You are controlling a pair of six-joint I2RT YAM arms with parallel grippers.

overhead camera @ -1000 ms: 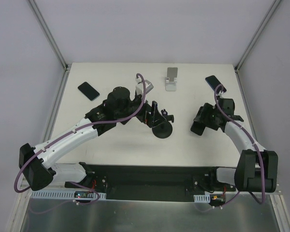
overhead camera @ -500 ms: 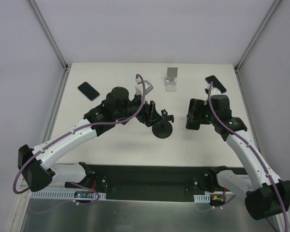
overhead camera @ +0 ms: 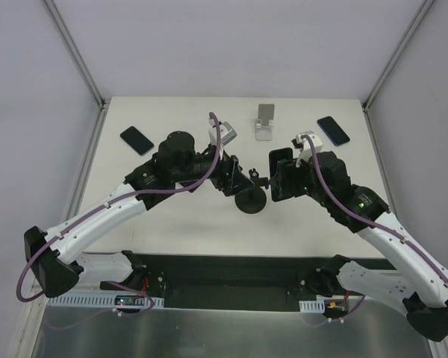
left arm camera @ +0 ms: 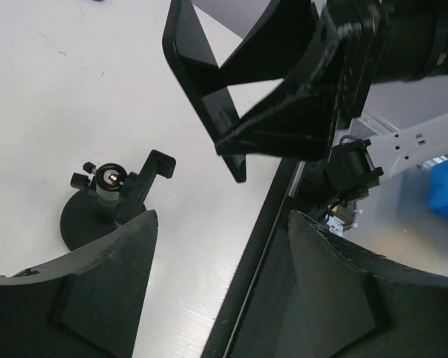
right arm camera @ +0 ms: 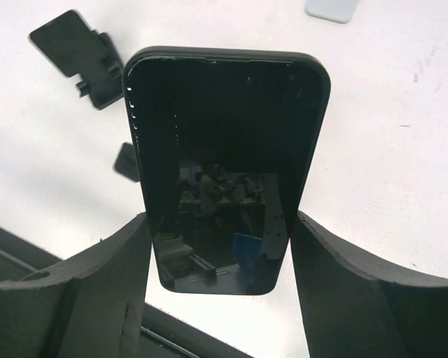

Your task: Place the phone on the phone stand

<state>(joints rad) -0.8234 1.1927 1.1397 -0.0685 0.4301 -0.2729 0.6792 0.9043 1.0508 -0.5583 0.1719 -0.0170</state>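
White tabletop (overhead camera: 194, 224) below; the right gripper (right arm camera: 220, 224) pinches a glossy black phone (right arm camera: 224, 134) by one end, the left gripper (left arm camera: 222, 224) gapes empty.

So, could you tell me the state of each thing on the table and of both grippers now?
Black glossy phone: clamped in the right gripper, off the table.
Black round-based phone stand: upright, empty.
Left gripper: open, holding nothing.
Right gripper: shut on that phone.
Second black phone, far left: lying flat on the table.
Dark blue phone, far right: lying flat.
Silver metal stand: upright, empty.
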